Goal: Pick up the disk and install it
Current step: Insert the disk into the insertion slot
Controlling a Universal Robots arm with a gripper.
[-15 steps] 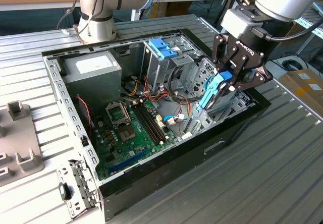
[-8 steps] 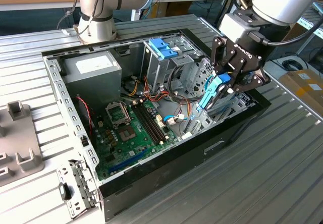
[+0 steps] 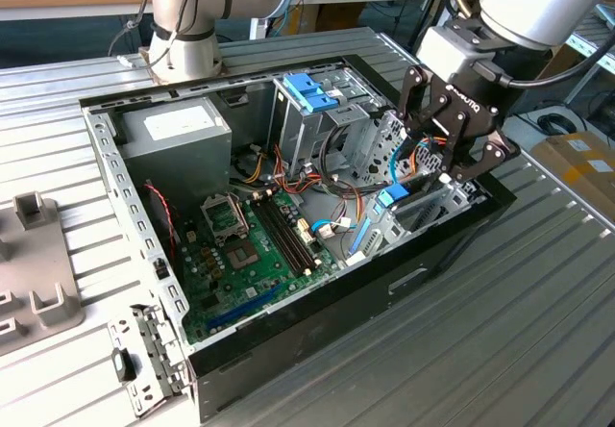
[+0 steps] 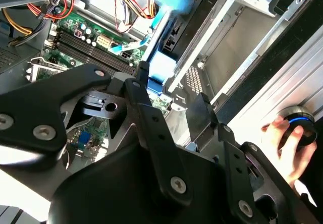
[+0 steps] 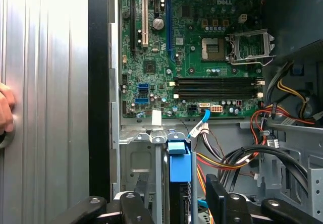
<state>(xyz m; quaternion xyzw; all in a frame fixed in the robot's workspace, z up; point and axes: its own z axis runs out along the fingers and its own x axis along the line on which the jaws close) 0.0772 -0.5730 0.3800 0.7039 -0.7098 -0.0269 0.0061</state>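
Hovering above the disk [image 5: 179,169], gripper [image 3: 444,163] pointing down.

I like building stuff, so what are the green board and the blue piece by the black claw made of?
The green board looks like glossy lacquered circuit-board laminate, dotted with shiny metal and black plastic parts. The blue piece, on the disk's carrier, looks like smooth moulded plastic with an even matte colour. The gripper looks like matte black metal with bolts, though it might be hard plastic.

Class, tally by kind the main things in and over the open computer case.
Green motherboard circuit board: 1
Grey metal power supply box: 1
Light-blue-framed grey disk: 1
Black robot gripper: 1
Total: 4
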